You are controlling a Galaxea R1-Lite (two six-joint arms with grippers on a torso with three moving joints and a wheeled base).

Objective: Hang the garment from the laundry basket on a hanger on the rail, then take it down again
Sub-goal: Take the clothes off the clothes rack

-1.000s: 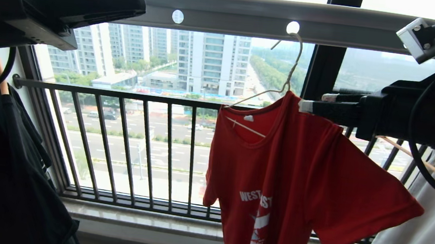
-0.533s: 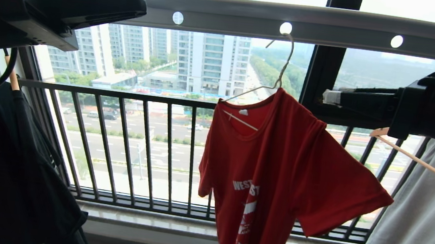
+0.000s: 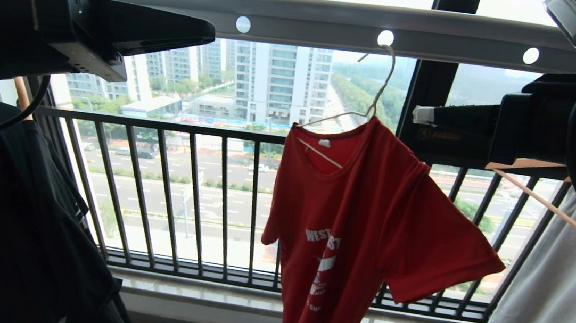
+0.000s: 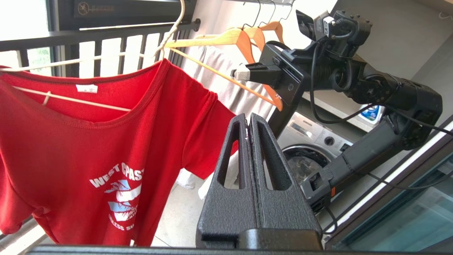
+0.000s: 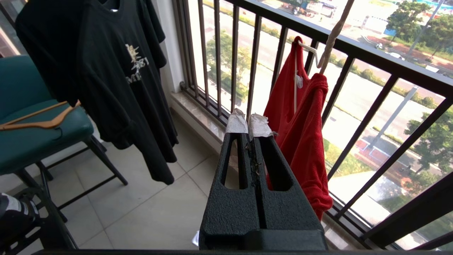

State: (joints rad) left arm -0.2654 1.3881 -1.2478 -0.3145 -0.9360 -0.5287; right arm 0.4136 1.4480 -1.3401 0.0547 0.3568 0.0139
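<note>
Bright daylight through window; backlit foreground dark; sky overexposed.

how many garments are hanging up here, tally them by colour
red T-shirt: 1
black T-shirt: 1
pale grey garment: 1
total: 3

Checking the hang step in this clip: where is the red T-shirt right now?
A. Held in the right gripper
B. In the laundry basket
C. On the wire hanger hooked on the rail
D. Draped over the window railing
C: the red T-shirt hangs on the wire hanger, hooked on the rail; both grippers are shut on nothing.
</note>
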